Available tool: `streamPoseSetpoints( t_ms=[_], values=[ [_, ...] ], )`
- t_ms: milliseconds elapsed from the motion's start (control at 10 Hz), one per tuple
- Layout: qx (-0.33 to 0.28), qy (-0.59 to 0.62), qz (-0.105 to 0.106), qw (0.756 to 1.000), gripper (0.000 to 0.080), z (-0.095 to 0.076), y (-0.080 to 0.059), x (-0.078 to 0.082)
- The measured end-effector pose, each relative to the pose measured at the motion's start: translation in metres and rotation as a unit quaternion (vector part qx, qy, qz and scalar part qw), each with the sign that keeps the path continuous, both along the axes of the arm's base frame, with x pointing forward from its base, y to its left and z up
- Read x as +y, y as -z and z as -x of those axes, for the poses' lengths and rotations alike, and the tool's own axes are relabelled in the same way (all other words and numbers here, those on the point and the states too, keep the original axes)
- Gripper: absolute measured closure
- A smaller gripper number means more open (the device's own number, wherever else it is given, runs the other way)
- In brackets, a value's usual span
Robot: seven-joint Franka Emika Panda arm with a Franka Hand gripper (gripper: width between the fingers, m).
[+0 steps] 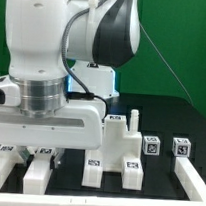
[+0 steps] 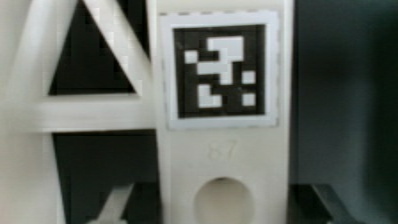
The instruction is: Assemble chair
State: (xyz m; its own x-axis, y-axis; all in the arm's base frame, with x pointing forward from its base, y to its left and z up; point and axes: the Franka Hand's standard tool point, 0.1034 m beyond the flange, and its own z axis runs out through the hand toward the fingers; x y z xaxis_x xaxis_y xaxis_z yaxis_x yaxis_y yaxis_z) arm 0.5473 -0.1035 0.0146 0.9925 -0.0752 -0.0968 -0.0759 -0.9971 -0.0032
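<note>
Grasping tagged chair slab [image 2: 217, 150] | gripper [image 1: 44, 155] low over it, clamped on it | next: I verify hold, lift.

A: Exterior view is bright and even; the white arm [image 1: 41, 36] nearly washes out toward ten o'clock, shadow pooling beneath it at seven.
B: Wrist view is soft throughout; the tag [image 2: 219, 75] has smeared edges, the background murky.

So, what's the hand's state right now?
Hand: low over a white chair part; it grips it.
</note>
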Motion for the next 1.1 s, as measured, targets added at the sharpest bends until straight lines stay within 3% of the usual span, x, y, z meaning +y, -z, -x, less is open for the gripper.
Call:
streamPoseSetpoints(
  t_ms=[100,200,500,600,800,1000,1100],
  values=[
    [0.0,-0.001,0.001,1.0,0.0515,-0.001,-0.001,0.0],
    [-0.001,-0.005,0.0,1.0,0.0515,-0.004,-0.013,0.0],
    [-0.011,-0.016,-0.005,1.0,0.0514,-0.014,-0.07,-0.002],
    [-0.01,-0.011,-0.01,1.0,0.0514,-0.015,-0.083,0.002],
    [-0.016,0.009,-0.023,1.0,0.0514,-0.013,-0.116,0.021],
    [-0.013,0.026,-0.027,0.999,0.0514,-0.012,-0.145,0.058],
    [-0.011,0.019,-0.029,0.999,0.0514,-0.012,-0.149,0.071]
  ],
)
